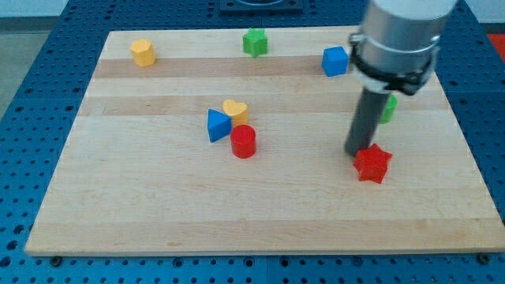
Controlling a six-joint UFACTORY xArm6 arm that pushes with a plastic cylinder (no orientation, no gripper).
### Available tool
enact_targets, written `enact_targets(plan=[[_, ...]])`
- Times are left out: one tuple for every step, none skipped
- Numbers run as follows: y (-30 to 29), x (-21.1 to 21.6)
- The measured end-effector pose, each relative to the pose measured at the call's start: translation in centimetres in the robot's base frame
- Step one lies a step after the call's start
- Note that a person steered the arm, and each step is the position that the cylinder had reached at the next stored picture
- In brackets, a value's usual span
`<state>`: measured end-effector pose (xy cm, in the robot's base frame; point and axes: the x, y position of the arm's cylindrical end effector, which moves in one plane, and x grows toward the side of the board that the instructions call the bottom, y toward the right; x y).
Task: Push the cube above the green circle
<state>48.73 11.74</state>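
Blue cube [335, 61]: near the board's top edge, just up-left of the green circle [387, 108]; no long axis, faces roughly square to the board.
Green circle: apparently round, mostly hidden behind the rod.
My tip [354, 151]: no fingers; touching the red star [372, 164], below the circle.
Writing: none legible.

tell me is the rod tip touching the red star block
Cannot tell. In the camera view my tip meets the red star at its upper left edge with no visible gap, but overlap could hide one.
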Motion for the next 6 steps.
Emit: enact_targets(plan=[[-3.3,-1.3],[-3.3,-9.1],[-3.4,-9.6],[-3.4,-13.6],[-1.2,-16.1],[0.1,-16.9]])
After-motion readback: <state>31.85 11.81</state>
